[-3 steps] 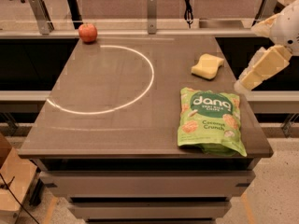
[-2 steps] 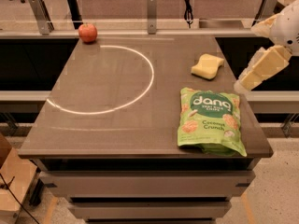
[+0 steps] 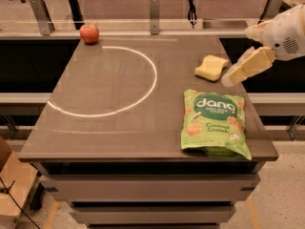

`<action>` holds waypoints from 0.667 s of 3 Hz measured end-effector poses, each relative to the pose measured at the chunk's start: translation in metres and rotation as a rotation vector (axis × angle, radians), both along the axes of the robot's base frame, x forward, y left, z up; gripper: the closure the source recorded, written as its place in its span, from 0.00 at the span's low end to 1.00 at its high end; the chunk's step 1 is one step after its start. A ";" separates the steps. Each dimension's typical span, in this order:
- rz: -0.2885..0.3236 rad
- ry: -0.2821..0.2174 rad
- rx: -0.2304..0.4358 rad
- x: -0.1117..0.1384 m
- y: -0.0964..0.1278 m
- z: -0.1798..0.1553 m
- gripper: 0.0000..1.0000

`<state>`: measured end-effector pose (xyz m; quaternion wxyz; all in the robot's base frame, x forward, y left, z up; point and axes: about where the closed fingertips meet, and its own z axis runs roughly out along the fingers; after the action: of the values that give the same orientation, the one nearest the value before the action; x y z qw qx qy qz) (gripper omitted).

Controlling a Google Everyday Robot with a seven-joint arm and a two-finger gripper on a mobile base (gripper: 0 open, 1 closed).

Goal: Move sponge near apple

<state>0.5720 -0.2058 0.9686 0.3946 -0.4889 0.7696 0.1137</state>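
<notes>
Sponge [image 3: 211, 67] position first: the pale yellow block lies flat near the far right corner of the tabletop [image 3: 109, 128], just beyond the top edge of the green snack bag [image 3: 215, 123] and apart from it. The apple [image 3: 89, 33] sits at the far left corner, well apart from the sponge, with a thin white ring [image 3: 155, 75] marked on the surface between them. The gripper [image 3: 232, 76] hangs over the right edge of the tabletop, just beside the sponge and a little above it. It is angled down toward the sponge and does not touch it. Whether the gripper is open or closed cannot be told from this view, and nothing is seen in it.

By its look, the sponge should be very light and soft, giving under pressure and springing back, with a slightly rough skin that is unlikely to slip. It is not fragile, so a firm squeeze should do no harm. The pinched-in waist across its 2 wavy sides looks the best place to take hold, from above and low enough to catch the body, not just the top edge. Being so light, it could skid if nudged sideways before it is pinched. The apple is round and may roll if bumped, so the sponge is best set down beside it without contact.
</notes>
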 end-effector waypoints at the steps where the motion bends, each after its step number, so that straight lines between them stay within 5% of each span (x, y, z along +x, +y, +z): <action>1: -0.015 -0.024 0.081 0.026 0.004 -0.013 0.00; 2: -0.034 -0.027 0.144 0.050 0.007 -0.029 0.00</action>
<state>0.6215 -0.1992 0.9395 0.4410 -0.4477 0.7621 0.1557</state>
